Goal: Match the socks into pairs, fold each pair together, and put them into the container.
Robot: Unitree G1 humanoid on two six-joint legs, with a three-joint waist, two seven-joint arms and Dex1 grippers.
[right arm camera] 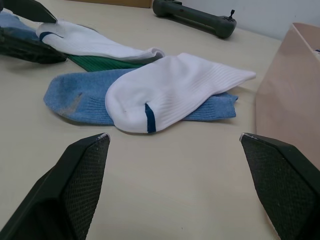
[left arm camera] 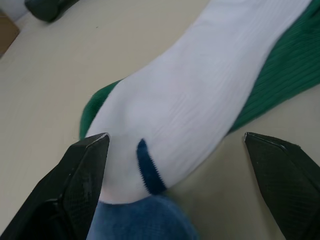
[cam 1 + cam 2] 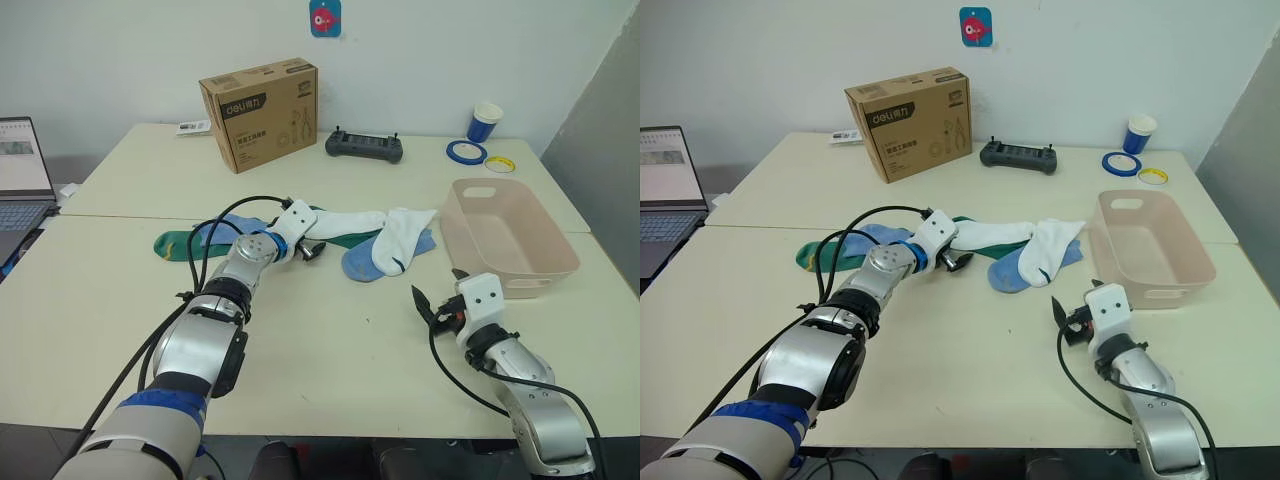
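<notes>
Nearby, cardboard box; controller; cup

Two white socks lay on the table, with two blue socks and at least one green sock. There were one pink basin, one cardboard box, two tape rolls and one paper cup.

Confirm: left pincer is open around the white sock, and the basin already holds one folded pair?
Not quite. The left pincer is open around the white sock, as the left wrist view shows, but the basin holds no socks: in the left eye view its inside is bare.
</notes>
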